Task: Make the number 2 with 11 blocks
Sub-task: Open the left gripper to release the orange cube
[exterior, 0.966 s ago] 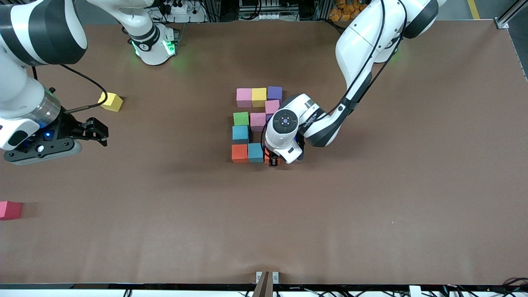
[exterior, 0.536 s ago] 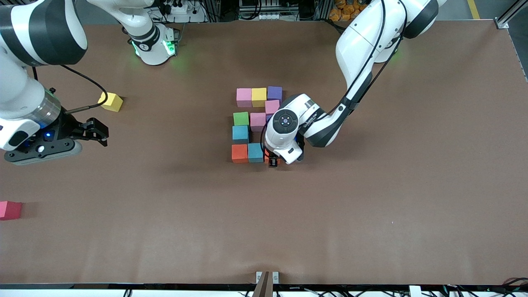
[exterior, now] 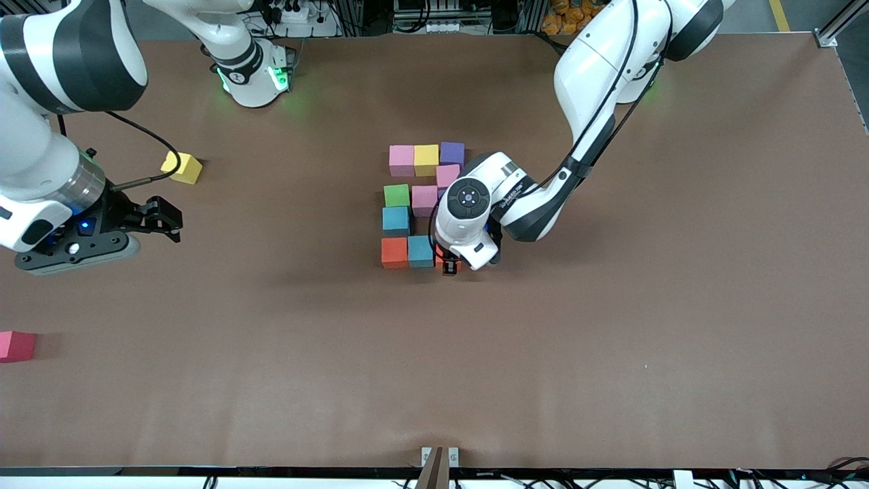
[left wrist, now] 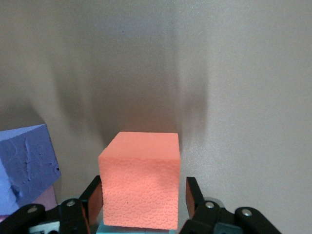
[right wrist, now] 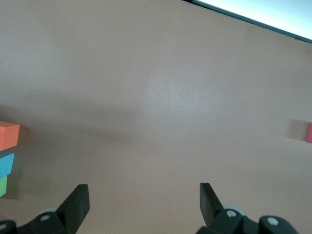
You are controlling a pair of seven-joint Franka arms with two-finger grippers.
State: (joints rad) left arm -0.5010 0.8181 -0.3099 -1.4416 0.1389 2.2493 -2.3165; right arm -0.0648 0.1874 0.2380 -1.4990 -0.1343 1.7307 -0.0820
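Orange block in open left pincer

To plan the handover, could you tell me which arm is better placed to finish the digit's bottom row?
Left. The left gripper is open around the orange block beside the light blue block. The right gripper waits open near the right arm's end.

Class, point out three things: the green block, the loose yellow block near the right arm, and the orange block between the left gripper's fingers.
green block (exterior: 396, 195), front view, top face.
loose yellow block (exterior: 181, 167), front view, top face.
orange block (left wrist: 140, 187), left wrist view, textured side face.
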